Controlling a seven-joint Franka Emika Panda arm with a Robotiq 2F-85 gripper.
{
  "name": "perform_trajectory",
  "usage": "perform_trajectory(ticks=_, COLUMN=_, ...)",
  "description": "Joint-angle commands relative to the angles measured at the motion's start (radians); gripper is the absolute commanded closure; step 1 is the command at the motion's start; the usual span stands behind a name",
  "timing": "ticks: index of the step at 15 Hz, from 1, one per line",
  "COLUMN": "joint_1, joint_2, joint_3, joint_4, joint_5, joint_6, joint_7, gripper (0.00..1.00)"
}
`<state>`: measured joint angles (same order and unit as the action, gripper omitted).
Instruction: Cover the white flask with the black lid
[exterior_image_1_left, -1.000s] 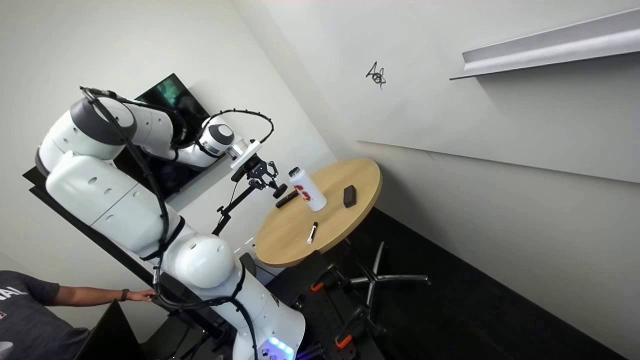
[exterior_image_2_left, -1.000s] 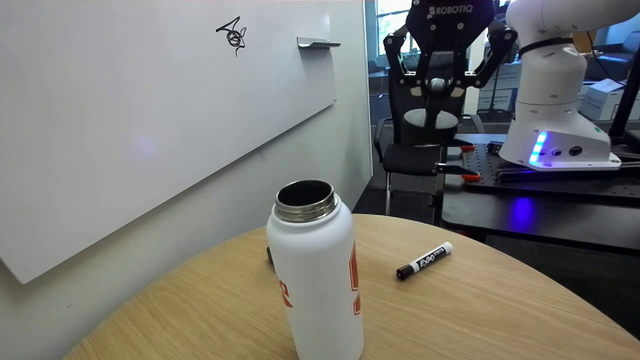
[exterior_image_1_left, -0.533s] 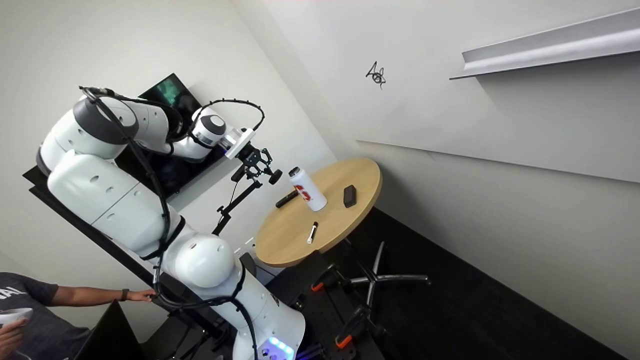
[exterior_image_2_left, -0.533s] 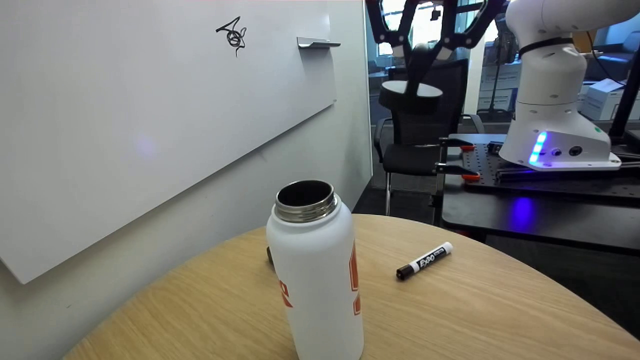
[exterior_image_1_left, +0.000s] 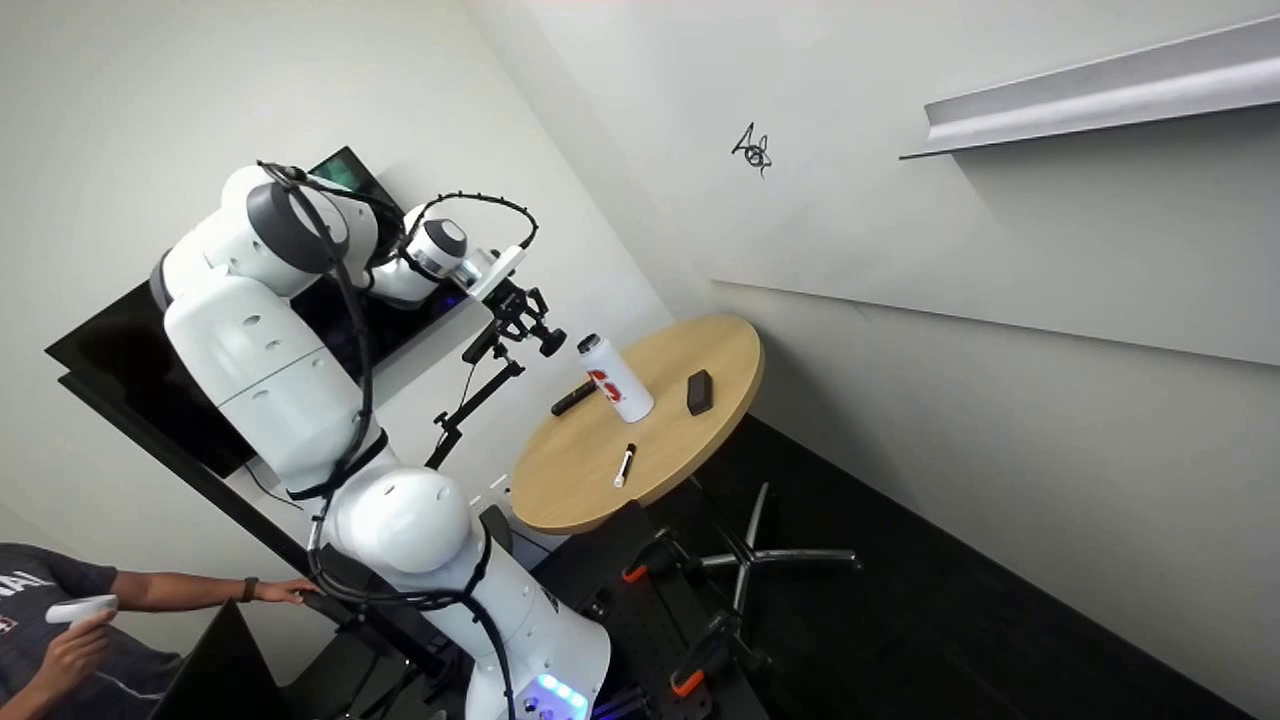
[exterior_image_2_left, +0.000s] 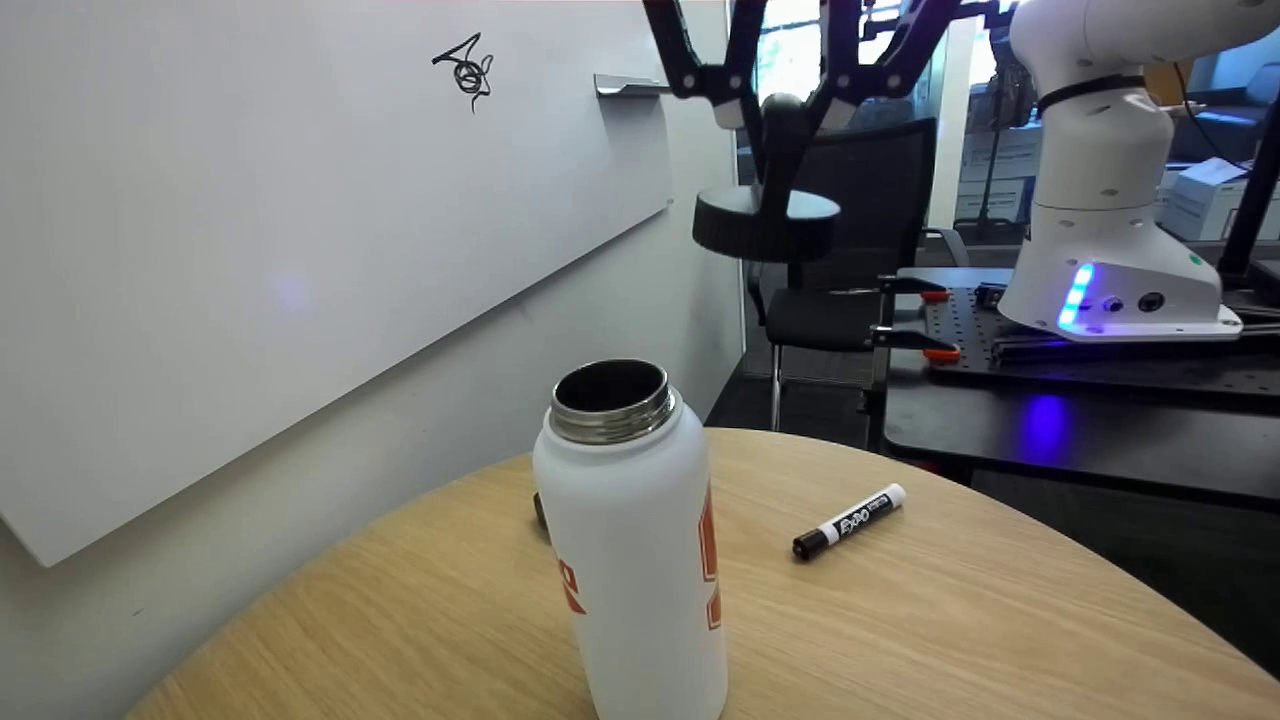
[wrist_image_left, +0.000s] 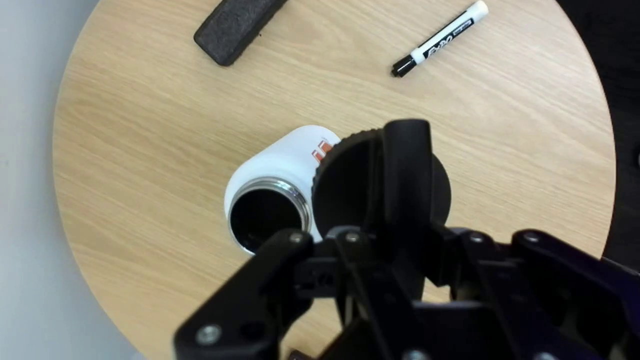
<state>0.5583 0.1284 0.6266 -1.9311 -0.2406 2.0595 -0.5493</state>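
Note:
The white flask (exterior_image_2_left: 635, 560) with red markings stands upright on the round table, its threaded metal mouth uncovered. It also shows in an exterior view (exterior_image_1_left: 622, 388) and in the wrist view (wrist_image_left: 287, 157). My gripper (exterior_image_2_left: 785, 120) is shut on the raised loop of the black lid (exterior_image_2_left: 765, 232). The lid hangs in the air, higher than the flask mouth and off to one side, apart from it. In the wrist view the lid (wrist_image_left: 340, 187) lies right of the mouth and hides part of the flask body. The fingertips (wrist_image_left: 400, 255) are dark and partly hard to separate from the loop.
The round wooden table (exterior_image_1_left: 560, 480) carries a marker (exterior_image_2_left: 848, 522), a black eraser (wrist_image_left: 237, 30) and a dark elongated object (exterior_image_1_left: 573, 398) behind the flask. A whiteboard wall (exterior_image_2_left: 350, 200) runs along one side of the table. A black stand (exterior_image_1_left: 470, 410) is behind the gripper.
The gripper with the lid rose and moved closer to the flask, leftward in an exterior view. The arm's elbow has swung forward. The flask has not moved.

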Motion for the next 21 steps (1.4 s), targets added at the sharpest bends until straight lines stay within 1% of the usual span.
perform_trajectory(ticks=1, joint_1=0.036, joint_2=0.140, joint_3=0.002, joint_4=0.149, joint_5=-0.070, joint_6=-0.076, joint_7=-0.026, gripper=0.97)
perform_trajectory(ticks=3, joint_1=0.059, joint_2=0.187, joint_3=-0.007, joint_4=0.196, joint_5=-0.099, joint_6=-0.084, joint_7=-0.037, gripper=0.97)
perform_trajectory(ticks=7, joint_1=0.105, joint_2=0.242, joint_3=-0.037, joint_4=0.265, joint_5=-0.182, joint_6=-0.077, joint_7=-0.040, gripper=0.97)
perform_trajectory(ticks=9, joint_1=0.122, joint_2=0.267, joint_3=-0.057, joint_4=0.295, joint_5=-0.192, joint_6=-0.076, joint_7=-0.049, gripper=0.97)
perform_trajectory(ticks=15, joint_1=0.142, joint_2=0.303, joint_3=-0.115, joint_4=0.357, joint_5=-0.153, joint_6=-0.088, joint_7=-0.097, gripper=0.97)
perform_trajectory(ticks=21, joint_1=0.132, joint_2=0.322, joint_3=-0.128, joint_4=0.381, joint_5=-0.056, joint_6=-0.147, joint_7=-0.142, gripper=0.97)
